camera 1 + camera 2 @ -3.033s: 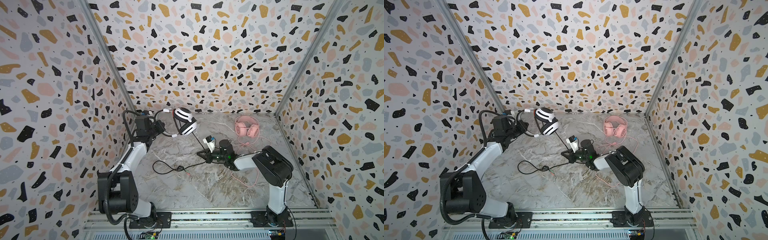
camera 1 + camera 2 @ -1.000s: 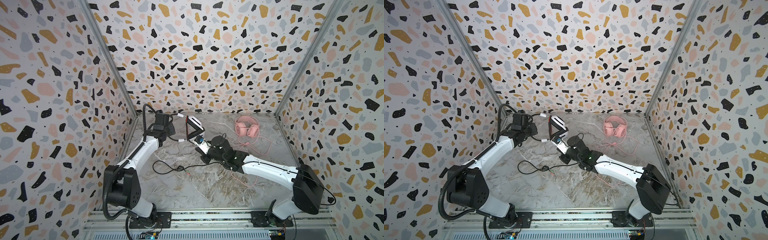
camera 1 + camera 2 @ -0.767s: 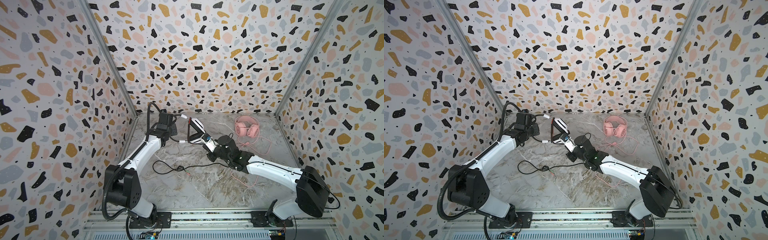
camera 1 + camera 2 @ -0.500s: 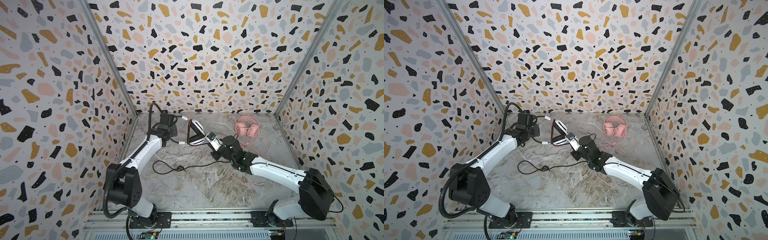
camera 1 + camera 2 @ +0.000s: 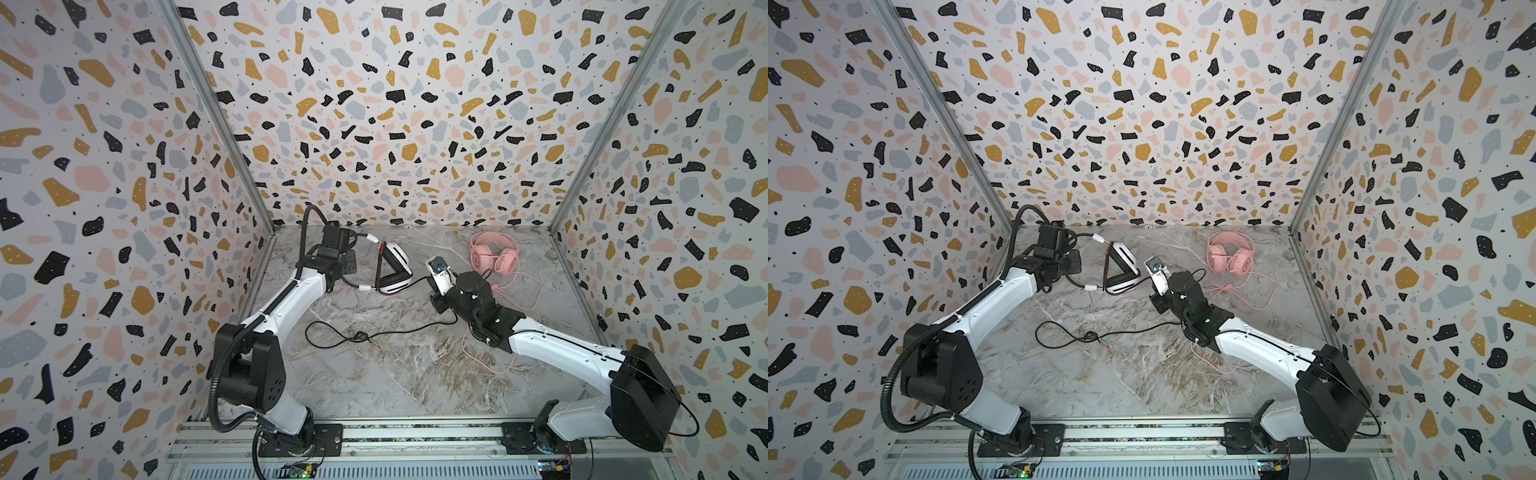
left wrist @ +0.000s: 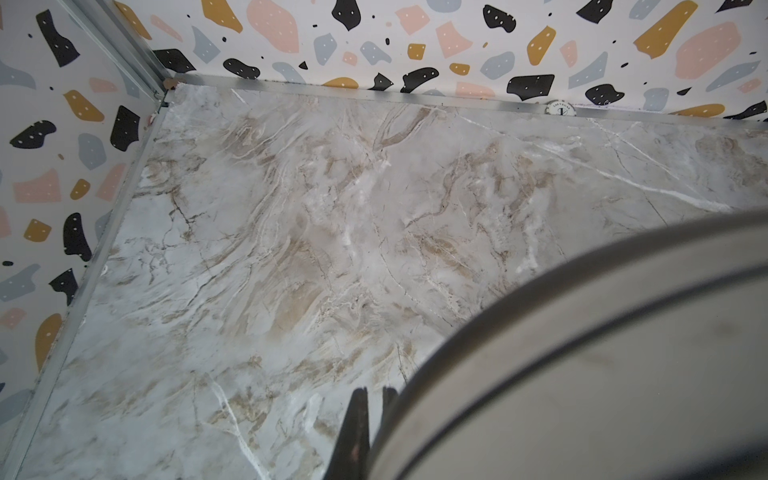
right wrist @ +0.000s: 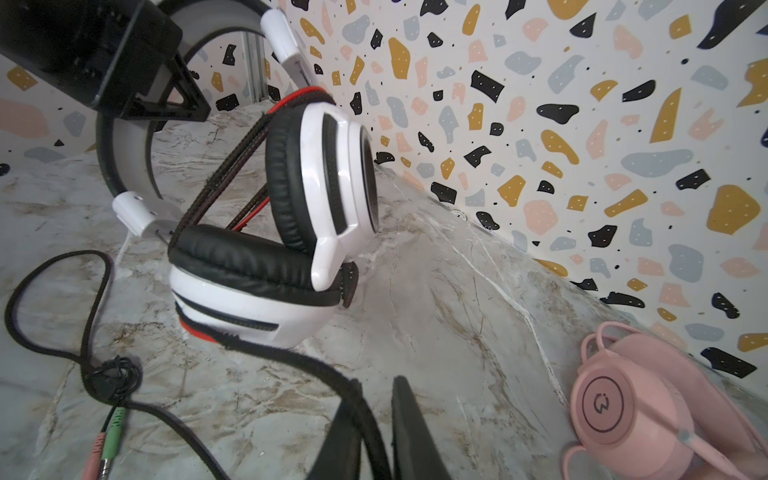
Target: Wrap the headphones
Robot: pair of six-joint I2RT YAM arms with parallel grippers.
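White-and-black headset [image 5: 395, 270] is held up left rear above the marble table [image 5: 395, 374], both cups off the surface. My left gripper [image 6: 374, 392] is pressed together on its headband. On my right gripper [image 7: 376, 395] the fingers are narrowly parted, with the black cable [image 7: 291, 358] running between them. Pinched or loose, I cannot tell. Pink headset [image 5: 492, 257] lies right rear, just beyond my right wrist.

Two corded headsets in all: one white headset [image 5: 399, 254] and one pink headset [image 5: 482, 258].
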